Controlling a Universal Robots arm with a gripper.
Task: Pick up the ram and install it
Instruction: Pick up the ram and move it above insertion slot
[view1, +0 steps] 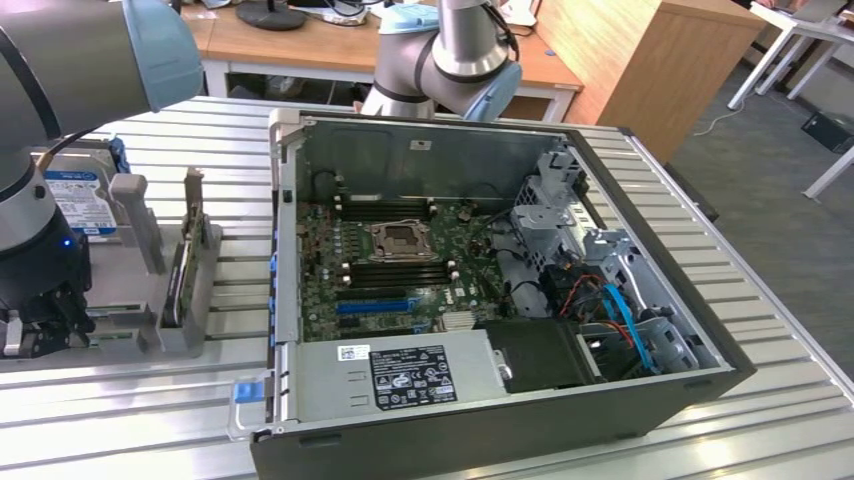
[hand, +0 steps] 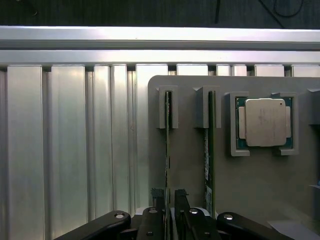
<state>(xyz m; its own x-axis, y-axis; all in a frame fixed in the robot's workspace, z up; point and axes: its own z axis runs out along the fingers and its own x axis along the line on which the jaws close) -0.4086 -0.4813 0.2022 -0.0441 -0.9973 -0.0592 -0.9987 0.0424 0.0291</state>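
Jaws tight on ram (hand: 168, 145) @ holder (hand: 188, 162)

Grey arm (view1: 60, 60), pale-blue joint caps (view1: 167, 50), black end effector (hand: 170, 199).

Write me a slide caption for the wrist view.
Pincer shut on a memory stick standing in its grey holder, with a second stick and a processor chip alongside.

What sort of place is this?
Probably a robotics lab bench for PC assembly: an open computer case on a slatted aluminium table, a grey parts fixture holding a CPU, office desks behind.
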